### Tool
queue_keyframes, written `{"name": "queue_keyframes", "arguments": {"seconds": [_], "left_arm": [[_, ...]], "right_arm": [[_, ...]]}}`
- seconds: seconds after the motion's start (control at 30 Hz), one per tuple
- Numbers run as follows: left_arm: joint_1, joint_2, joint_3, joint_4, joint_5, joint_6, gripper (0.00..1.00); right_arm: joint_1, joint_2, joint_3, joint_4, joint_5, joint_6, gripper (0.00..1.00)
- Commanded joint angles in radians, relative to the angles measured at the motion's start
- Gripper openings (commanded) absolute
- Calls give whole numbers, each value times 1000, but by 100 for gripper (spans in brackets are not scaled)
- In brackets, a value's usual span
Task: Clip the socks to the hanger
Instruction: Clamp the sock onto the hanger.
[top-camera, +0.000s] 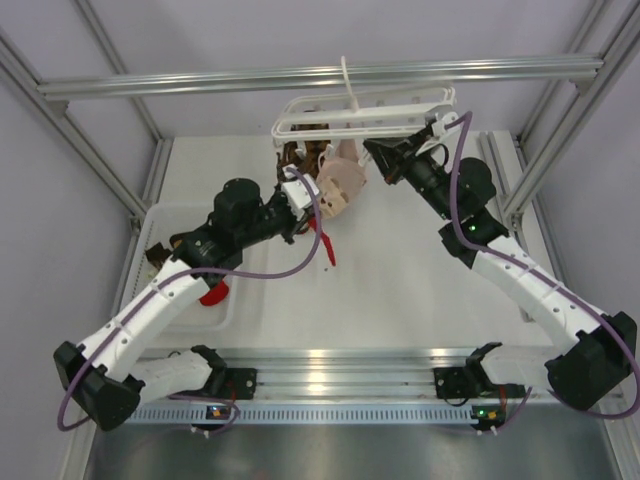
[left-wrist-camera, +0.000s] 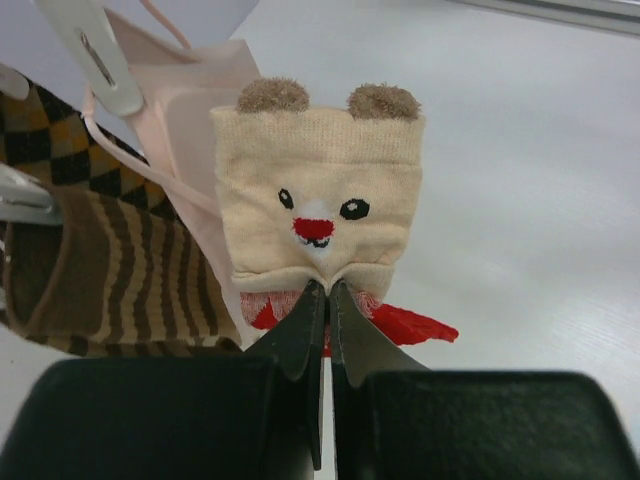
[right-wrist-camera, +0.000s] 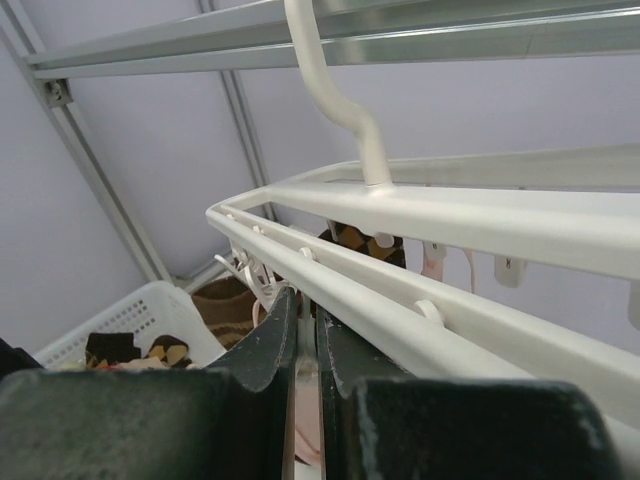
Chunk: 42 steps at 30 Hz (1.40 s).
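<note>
White shells and black joints make up both arms, bolted at the near edge of a pale matte table (top-camera: 400, 270), with purple cable looped along each. The left arm is bent up and inward over a perforated white basket (top-camera: 180, 208), in which a bright red sock (top-camera: 213, 295) is lying. Its wrist is raised toward the middle of the scene. The left gripper (left-wrist-camera: 327, 292) is closed to a hairline, and the lower hem of a soft knitted cream sock (left-wrist-camera: 318, 200) is pinched between its black tapered fingers. That sock is held up flat and bears a bear's face with two fuzzy brown ears, black eyes and a red nose. Red fabric (left-wrist-camera: 415, 325) is seen just behind the tips; whether it belongs to the same sock cannot be told. To its left a brown striped sock (left-wrist-camera: 120, 270) hangs, with a smooth pale pink sock (left-wrist-camera: 195, 100) behind, near a white plastic clip (left-wrist-camera: 100, 55). The right arm is stretched long and diagonally toward the far centre. The right gripper (right-wrist-camera: 305, 300) is drawn together to a thin slit, its tips set against the underside of the near bar of the hanger (right-wrist-camera: 470, 225); whether anything is pinched there cannot be told. The hanger is a glossy white frame of rounded bars with small clips dangling below, and its curved hook (right-wrist-camera: 330, 90) is carried up to the ribbed aluminium rail (right-wrist-camera: 400, 30) at the far side
</note>
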Motion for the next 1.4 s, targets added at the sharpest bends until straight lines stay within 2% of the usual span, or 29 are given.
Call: {"name": "queue_keyframes", "arguments": {"seconds": [0.0, 0.2, 0.43, 1.37], "left_arm": [[-39, 41, 40, 228, -112, 0, 0], [-81, 122, 39, 366, -159, 15, 0], [-88, 167, 43, 437, -175, 4, 0], [-113, 225, 98, 503, -158, -19, 0]], "right_arm": [[-16, -3, 59, -46, -28, 77, 0], [-40, 1, 76, -85, -37, 164, 0], [-72, 13, 74, -105, -59, 261, 0], [-75, 34, 74, -103, -105, 295, 0]]}}
